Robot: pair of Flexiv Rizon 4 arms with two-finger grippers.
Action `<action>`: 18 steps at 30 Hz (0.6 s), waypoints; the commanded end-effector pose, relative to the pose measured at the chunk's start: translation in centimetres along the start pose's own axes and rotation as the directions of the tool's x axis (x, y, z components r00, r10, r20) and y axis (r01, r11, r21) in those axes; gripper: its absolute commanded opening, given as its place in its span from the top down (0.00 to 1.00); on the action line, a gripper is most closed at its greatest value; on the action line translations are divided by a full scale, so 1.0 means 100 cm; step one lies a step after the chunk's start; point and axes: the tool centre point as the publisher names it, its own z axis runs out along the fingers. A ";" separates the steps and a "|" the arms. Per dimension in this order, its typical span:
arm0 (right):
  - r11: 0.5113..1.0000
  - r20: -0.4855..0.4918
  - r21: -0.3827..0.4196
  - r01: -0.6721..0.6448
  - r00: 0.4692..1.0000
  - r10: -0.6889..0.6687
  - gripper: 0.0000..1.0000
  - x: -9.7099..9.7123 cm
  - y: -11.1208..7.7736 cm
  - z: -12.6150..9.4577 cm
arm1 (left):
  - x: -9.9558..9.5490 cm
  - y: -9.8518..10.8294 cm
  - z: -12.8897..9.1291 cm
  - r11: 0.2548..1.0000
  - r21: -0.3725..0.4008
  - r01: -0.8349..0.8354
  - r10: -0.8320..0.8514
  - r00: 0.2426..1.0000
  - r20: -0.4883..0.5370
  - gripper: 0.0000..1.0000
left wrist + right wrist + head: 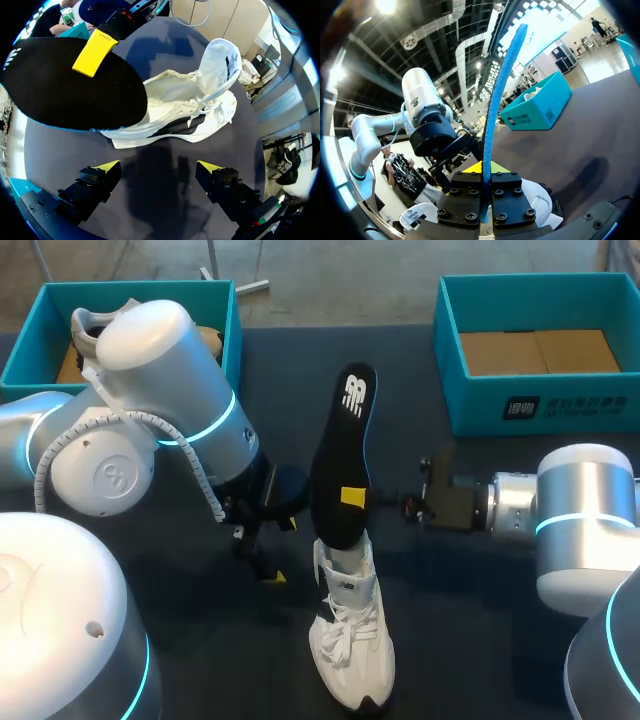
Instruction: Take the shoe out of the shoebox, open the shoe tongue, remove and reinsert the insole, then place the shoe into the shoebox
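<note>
1. Pinching the black insole (pixel 343 440), our right fingers (pixel 352 497) hold it upright over the white shoe (pixel 352 635), at its heel end.
2. The shoe's on the dark surface (pixel 480 580), well apart from the teal shoebox (pixel 470 405).
3. Our left fingers (pixel 107 166) are spread wide and empty, near the shoe.

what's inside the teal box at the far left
A pale shoe lies in the box; my left arm covers the rest of the inside.

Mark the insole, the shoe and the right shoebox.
insole (pixel 338 440), head view, middle of its black face.
shoe (pixel 350 635), head view, on the laces.
right shoebox (pixel 480 405), head view, front wall.
</note>
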 end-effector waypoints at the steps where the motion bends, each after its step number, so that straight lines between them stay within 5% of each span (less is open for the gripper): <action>1: 1.000 -0.009 0.001 -0.003 1.000 0.003 1.00 -0.004 -0.003 0.000 | -0.003 -0.004 0.000 1.000 -0.009 0.002 -0.002 1.000 0.000 0.00; 18: 0.999 -0.021 0.008 -0.033 0.999 0.033 1.00 -0.006 -0.009 0.004 | -0.008 -0.001 0.002 0.999 -0.033 0.021 -0.021 1.000 0.009 0.00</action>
